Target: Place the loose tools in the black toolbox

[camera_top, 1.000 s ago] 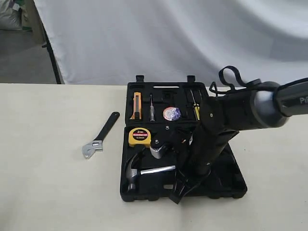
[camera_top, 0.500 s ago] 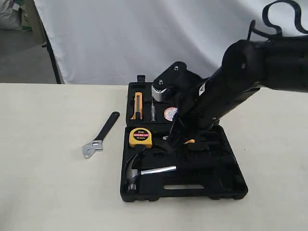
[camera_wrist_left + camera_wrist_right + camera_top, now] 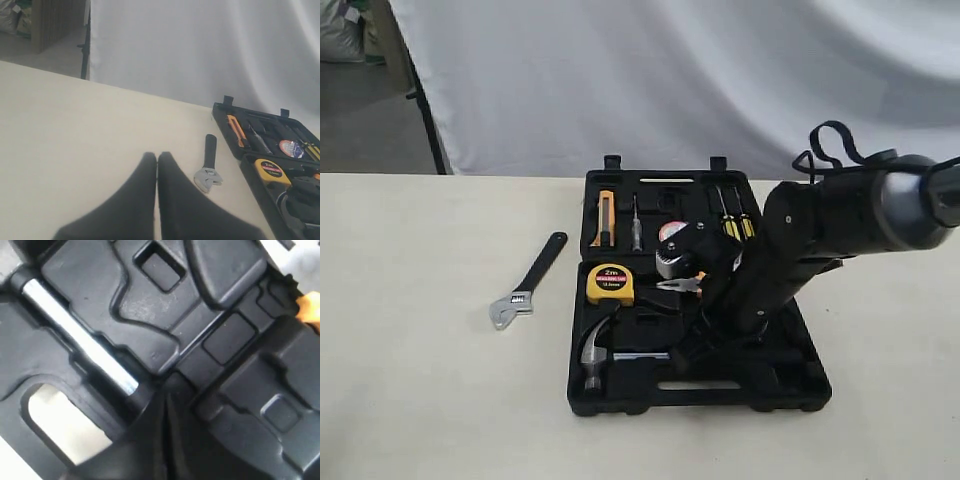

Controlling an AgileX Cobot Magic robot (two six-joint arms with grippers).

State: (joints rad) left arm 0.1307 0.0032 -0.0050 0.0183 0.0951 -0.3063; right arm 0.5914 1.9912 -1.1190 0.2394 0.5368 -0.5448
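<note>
- Black toolbox [image 3: 790, 392] open, claw hammer [image 3: 595, 350] inside.
- Wrench [image 3: 527, 284] left of toolbox.
- Right gripper [image 3: 165, 397] pressed together over toolbox, by hammer shaft.
- Left gripper [image 3: 157, 159] pressed together, empty.

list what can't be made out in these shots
- Steel-shafted claw hammer: black handle hidden by the right arm, exterior view.
- Small dark tape roll with bluish label: lower part covered by that arm's wrist.
- Black moulded plastic toolbox: cut off by the left wrist view's edge.
- Right gripper: whether it touches the hammer is unclear.
</note>
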